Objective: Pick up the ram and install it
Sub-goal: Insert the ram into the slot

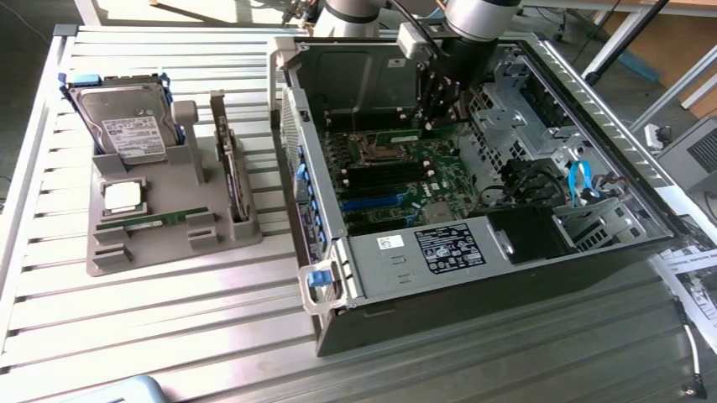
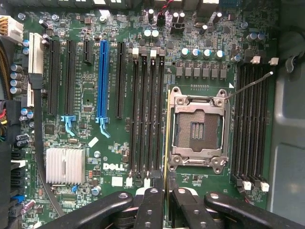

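Arm reaches down into the open computer case [image 1: 482, 277], which lies on its side on the slatted tabletop [image 1: 168, 336]. The gripper [image 2: 167, 202] hangs above the motherboard [image 2: 90, 81], and its jaws are closed on the ram [image 2: 167, 143], a thin green stick seen edge-on from the wrist view. In the exterior view the stick [image 1: 400, 134] shows just beneath the gripper [image 1: 437, 117], above the board.

The held ram's long axis runs parallel to the black memory slots [image 2: 147, 114], and its edge lies between that bank and the empty CPU socket [image 2: 198, 126], just beside the nearest slot rather than over it, as far as I can judge.

Outside the case, a grey holder [image 1: 157, 227] on the exterior view's left carries a hard drive [image 1: 129, 122], a silver CPU chip [image 1: 121, 197], an upright expansion card [image 1: 230, 164] and another green stick [image 1: 151, 220].
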